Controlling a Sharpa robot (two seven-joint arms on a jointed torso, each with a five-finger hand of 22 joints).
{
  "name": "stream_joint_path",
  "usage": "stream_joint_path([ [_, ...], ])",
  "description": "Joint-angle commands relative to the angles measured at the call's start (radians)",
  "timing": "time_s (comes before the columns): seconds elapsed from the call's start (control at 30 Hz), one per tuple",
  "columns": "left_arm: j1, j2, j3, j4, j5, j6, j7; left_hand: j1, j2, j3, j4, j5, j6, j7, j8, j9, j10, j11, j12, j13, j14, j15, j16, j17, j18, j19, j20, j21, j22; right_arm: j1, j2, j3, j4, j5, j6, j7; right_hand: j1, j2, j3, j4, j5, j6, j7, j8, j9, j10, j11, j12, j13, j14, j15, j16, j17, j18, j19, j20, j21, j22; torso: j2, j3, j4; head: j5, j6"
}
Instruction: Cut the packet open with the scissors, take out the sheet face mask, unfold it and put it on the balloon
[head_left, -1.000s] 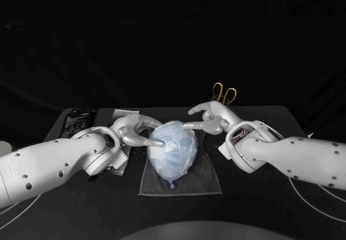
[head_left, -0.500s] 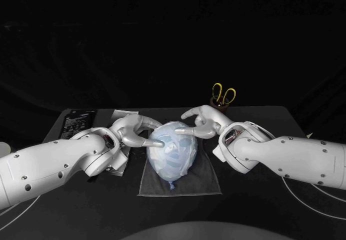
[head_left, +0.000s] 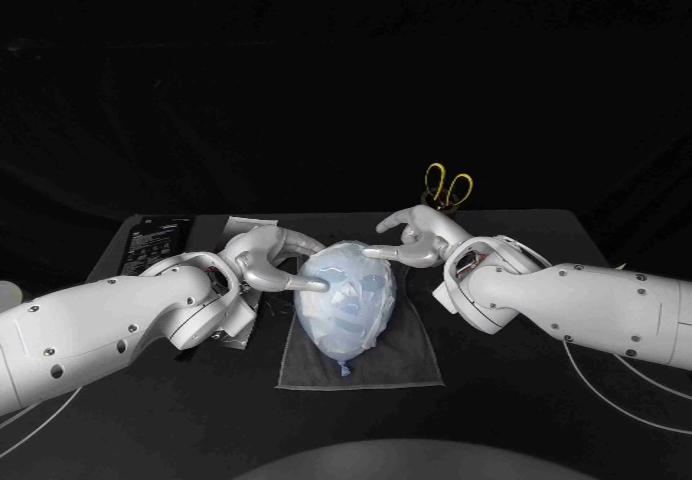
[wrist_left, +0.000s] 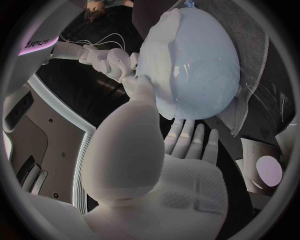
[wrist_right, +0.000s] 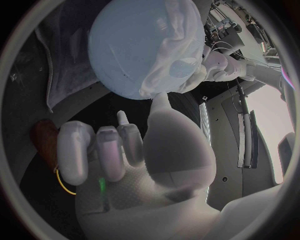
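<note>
Last step, I reckon: mask (head_left: 351, 290) draped over balloon (wrist_left: 200, 65), which lies on grey cloth (head_left: 411, 360) mid-table. Left hand (head_left: 267, 258) holding balloon steady, fingers spread, one tip pressing mask's side. Right hand (head_left: 415, 238) fingers curled, nothing held, thumb tip on mask's top edge. Next probably gentle smoothing, no shoving balloon. Count: one balloon, one mask, one cloth, one scissors (head_left: 449, 188) at back.
</note>
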Motion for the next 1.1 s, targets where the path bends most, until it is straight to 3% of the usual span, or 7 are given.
stream_joint_path([
  [0.03,-0.003,0.001,-0.003,0.002,0.0,0.031,-0.004,0.005,0.008,0.008,0.001,-0.006,0.008,0.063,0.006,0.001,0.009,-0.001,-0.001,0.001,0.009,-0.001,-0.005,0.001,-0.002,0.007,0.002,0.003,-0.002,-0.002,-0.005,-0.001,-0.022,-0.003,0.003,-0.008,0.005,0.004,-0.002,0.001,-0.006,0.002,0.0,0.004,0.001,0.015,0.005,0.004,0.154,0.107,0.001,0.005,0.263,0.008,0.053,0.003,0.003,0.222,-0.001,0.0009,-0.0005,-0.002,-0.002],
  [0.33,-0.003,0.0,-0.003,0.001,0.0,0.031,-0.004,0.005,0.008,0.008,0.001,-0.006,0.008,0.063,0.006,0.001,0.009,-0.001,-0.001,0.001,0.009,-0.001,-0.005,0.001,-0.002,0.007,0.002,0.003,-0.002,-0.001,-0.009,-0.001,-0.076,0.011,-0.011,0.005,0.013,0.028,-0.013,-0.002,-0.006,0.011,-0.001,0.014,0.004,0.017,0.003,0.005,0.154,0.107,0.0,0.005,0.263,0.007,0.055,0.002,0.008,0.223,-0.001,0.0007,-0.0011,-0.003,-0.001],
  [0.57,-0.003,0.0,-0.003,0.002,0.0,0.031,-0.004,0.005,0.009,0.009,0.001,-0.006,0.009,0.063,0.007,0.001,0.011,0.0,-0.001,0.001,0.01,0.0,-0.005,0.001,-0.002,0.007,0.002,0.003,-0.002,0.001,-0.012,0.002,-0.105,-0.003,-0.042,0.006,0.061,0.08,-0.021,-0.005,-0.006,0.024,0.0,0.029,0.008,0.019,0.004,0.007,0.155,0.107,0.0,0.005,0.263,0.006,0.057,0.001,0.012,0.225,-0.001,0.0002,0.001,-0.007,0.0],
  [0.7,-0.003,-0.002,-0.003,0.003,0.001,0.032,-0.004,0.005,0.009,0.009,0.001,-0.006,0.009,0.063,0.007,0.001,0.011,0.0,-0.001,0.001,0.01,0.0,-0.005,0.001,-0.002,0.007,0.002,0.003,-0.002,0.002,-0.031,0.004,-0.058,0.017,-0.035,0.038,0.048,0.088,-0.045,0.0,-0.006,0.024,0.001,0.033,0.008,0.02,0.004,0.008,0.156,0.107,0.001,0.005,0.263,0.006,0.058,0.002,0.013,0.225,0.0,0.0003,0.0004,-0.007,0.003],
  [0.83,-0.003,-0.002,-0.003,0.003,0.001,0.032,-0.004,0.005,0.009,0.009,0.001,-0.006,0.009,0.063,0.007,0.001,0.011,0.0,-0.001,0.001,0.01,0.0,-0.005,0.001,-0.002,0.007,0.002,0.003,-0.002,0.002,-0.057,0.005,0.02,0.044,-0.014,0.07,0.03,0.09,-0.076,0.001,-0.006,0.02,0.001,0.034,0.007,0.02,0.004,0.008,0.155,0.107,0.001,0.005,0.263,0.006,0.057,0.002,0.012,0.225,0.0,0.0008,0.0002,-0.008,0.004],
  [0.97,-0.003,-0.002,-0.003,0.003,0.001,0.033,-0.003,0.005,0.009,0.009,0.001,-0.006,0.009,0.063,0.007,0.001,0.011,0.0,-0.001,0.001,0.01,0.0,-0.005,0.001,-0.002,0.007,0.002,0.003,-0.002,0.002,-0.081,0.005,0.083,0.073,0.016,0.086,0.015,0.082,-0.106,0.0,-0.006,0.013,0.0,0.033,0.005,0.018,0.004,0.007,0.153,0.107,0.001,0.005,0.263,0.007,0.056,0.002,0.008,0.224,-0.001,0.0004,-0.0005,-0.009,0.005],
  [1.1,-0.003,-0.001,-0.003,0.002,0.001,0.033,-0.003,0.005,0.009,0.009,0.001,-0.006,0.009,0.063,0.007,0.001,0.011,0.0,-0.001,0.001,0.01,0.0,-0.005,0.001,-0.002,0.007,0.002,0.003,-0.002,0.002,-0.095,0.005,0.113,0.111,0.042,0.094,0.008,0.064,-0.122,0.001,-0.006,0.003,0.0,0.031,0.003,0.011,0.005,0.001,0.145,0.107,0.001,0.005,0.263,0.009,0.051,0.002,-0.004,0.22,-0.001,0.0003,-0.0001,-0.01,0.005],
])
